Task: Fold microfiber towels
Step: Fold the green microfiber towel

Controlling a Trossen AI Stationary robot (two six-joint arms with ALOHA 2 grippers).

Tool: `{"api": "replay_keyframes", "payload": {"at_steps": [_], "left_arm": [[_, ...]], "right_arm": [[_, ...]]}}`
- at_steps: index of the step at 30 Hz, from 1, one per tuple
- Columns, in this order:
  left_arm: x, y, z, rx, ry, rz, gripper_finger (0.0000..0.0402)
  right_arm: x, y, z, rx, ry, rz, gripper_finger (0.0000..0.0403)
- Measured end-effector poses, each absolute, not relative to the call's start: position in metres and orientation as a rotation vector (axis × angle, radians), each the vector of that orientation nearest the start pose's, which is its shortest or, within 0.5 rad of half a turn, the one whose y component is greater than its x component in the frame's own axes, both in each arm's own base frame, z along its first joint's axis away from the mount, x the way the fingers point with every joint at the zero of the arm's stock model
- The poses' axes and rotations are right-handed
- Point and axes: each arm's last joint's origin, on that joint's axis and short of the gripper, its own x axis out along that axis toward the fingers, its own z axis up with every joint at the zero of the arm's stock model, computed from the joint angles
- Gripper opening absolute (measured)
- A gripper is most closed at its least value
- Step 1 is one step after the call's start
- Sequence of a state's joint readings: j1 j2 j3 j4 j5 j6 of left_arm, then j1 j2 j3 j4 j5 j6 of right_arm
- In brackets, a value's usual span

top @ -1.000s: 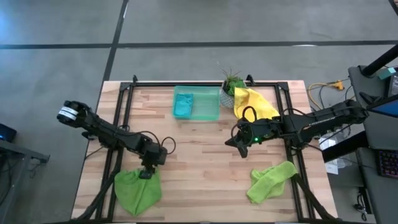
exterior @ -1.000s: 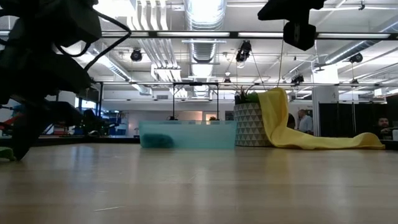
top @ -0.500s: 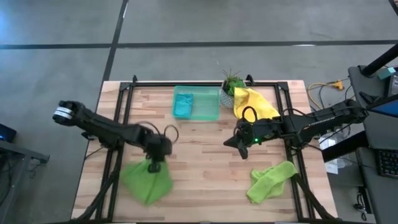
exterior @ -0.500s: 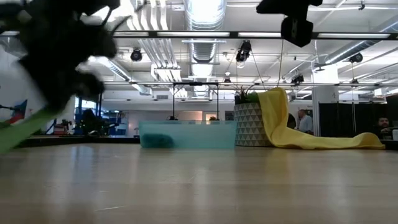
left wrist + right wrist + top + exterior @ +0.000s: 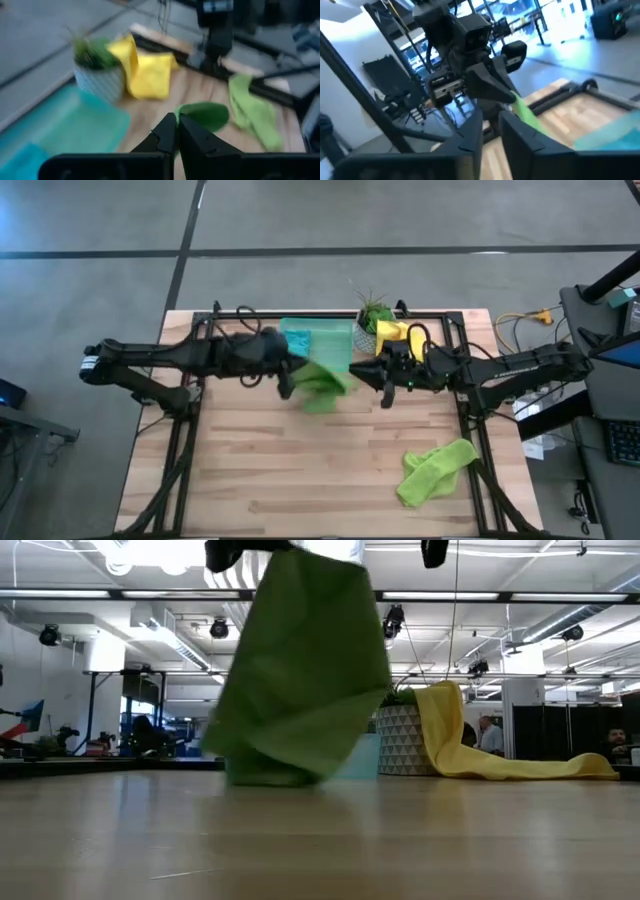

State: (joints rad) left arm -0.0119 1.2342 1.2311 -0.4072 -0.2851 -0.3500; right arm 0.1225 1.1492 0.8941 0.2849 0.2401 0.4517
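Bright overhead ceiling lights [image 5: 325,555], glare; wrist views motion-blurred; soft shadows.

Wooden table [image 5: 300,470]: green tray [image 5: 335,355], potted plant [image 5: 372,320], yellow towel [image 5: 392,332] at far edge; lime towel [image 5: 435,470] near right corner.

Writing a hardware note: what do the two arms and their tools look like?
Both arms are dark, slim and jointed, with black cables looping off them. The left arm has a white band near its elbow. The right tool shows a small green light. Each tool ends in two dark tapered fingers.

overhead looking straight down, low camera level across table [image 5: 400,840], wrist cameras close
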Motion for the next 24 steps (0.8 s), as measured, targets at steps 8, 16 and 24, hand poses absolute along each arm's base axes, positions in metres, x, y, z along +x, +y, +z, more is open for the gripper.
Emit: {"api": "replay_keyframes", "payload": {"at_steps": [8, 16, 24], "left_arm": [[0.287, 0.02, 0.401, -0.192, 0.298, 0.414, 0.0], [0.305, 0.024, 0.424, -0.204, 0.236, 0.398, 0.0], [0.301, 0.026, 0.446, -0.231, 0.192, 0.339, 0.0]], "right_arm": [[0.269, 0.019, 0.391, 0.152, 0.023, -0.254, 0.0182], [0.31, 0.017, 0.424, -0.061, 0.25, -0.333, 0.0211], [0.339, 0.023, 0.431, -0.154, 0.358, -0.449, 0.0196]]}}
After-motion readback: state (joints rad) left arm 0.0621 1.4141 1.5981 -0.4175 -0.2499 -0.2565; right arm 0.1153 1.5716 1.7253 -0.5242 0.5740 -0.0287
